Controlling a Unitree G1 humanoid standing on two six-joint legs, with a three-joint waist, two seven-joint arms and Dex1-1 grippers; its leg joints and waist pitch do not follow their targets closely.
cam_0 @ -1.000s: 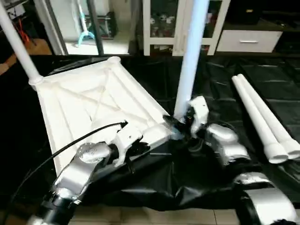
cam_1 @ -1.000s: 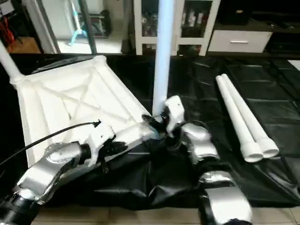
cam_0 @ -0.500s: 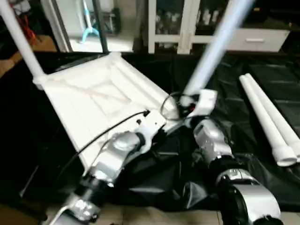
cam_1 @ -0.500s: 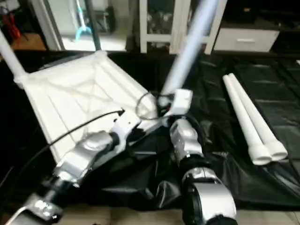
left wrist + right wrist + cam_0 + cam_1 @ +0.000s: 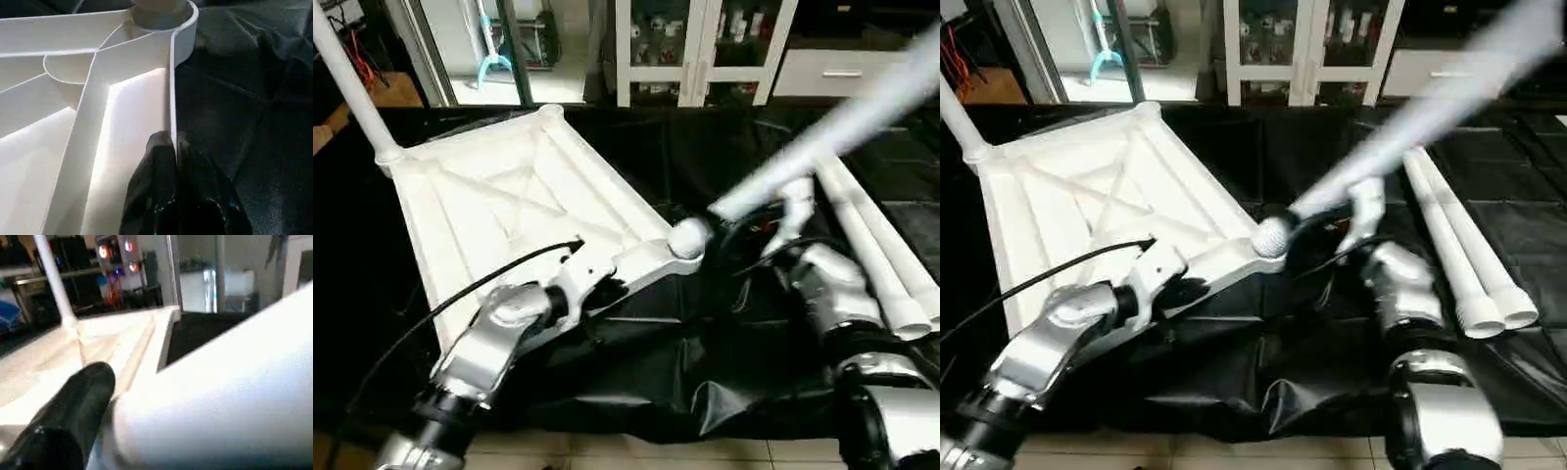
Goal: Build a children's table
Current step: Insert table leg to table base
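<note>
Head view — leg (image 5: 822,147) now tilted rightward, formerly upright

White tabletop (image 5: 499,196) – X-ribbed; white legs (image 5: 876,259); black sheet (image 5: 705,352).

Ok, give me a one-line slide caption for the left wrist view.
Left gripper shut on the rim of the upturned white tabletop, near its round corner socket.

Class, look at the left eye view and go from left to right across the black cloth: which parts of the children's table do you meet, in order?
Standing leg in the far-left corner → upturned tabletop → tilted leg at the right gripper → two spare legs lying side by side.
</note>
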